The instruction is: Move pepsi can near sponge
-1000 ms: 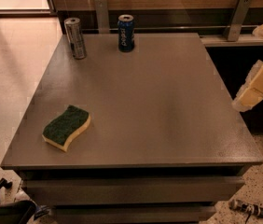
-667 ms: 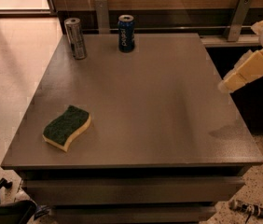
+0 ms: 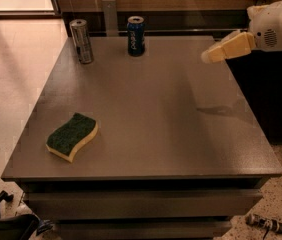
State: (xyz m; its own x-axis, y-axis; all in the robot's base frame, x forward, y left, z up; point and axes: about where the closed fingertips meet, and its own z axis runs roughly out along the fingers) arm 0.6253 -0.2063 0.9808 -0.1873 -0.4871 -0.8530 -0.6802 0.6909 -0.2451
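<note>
Your gripper (image 3: 210,56) hovers empty over the table's (image 3: 156,129) far right; how far open, you cannot tell. The pepsi can (image 3: 136,36) stands at the far edge, well apart from the near-left sponge (image 3: 72,136). A hasty reach could topple it or the nearby silver can (image 3: 81,41).

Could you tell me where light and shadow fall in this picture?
Camera view: bright glare lies on the floor at upper left; the gripper, over the table's far right part, casts a soft shadow on it.
</note>
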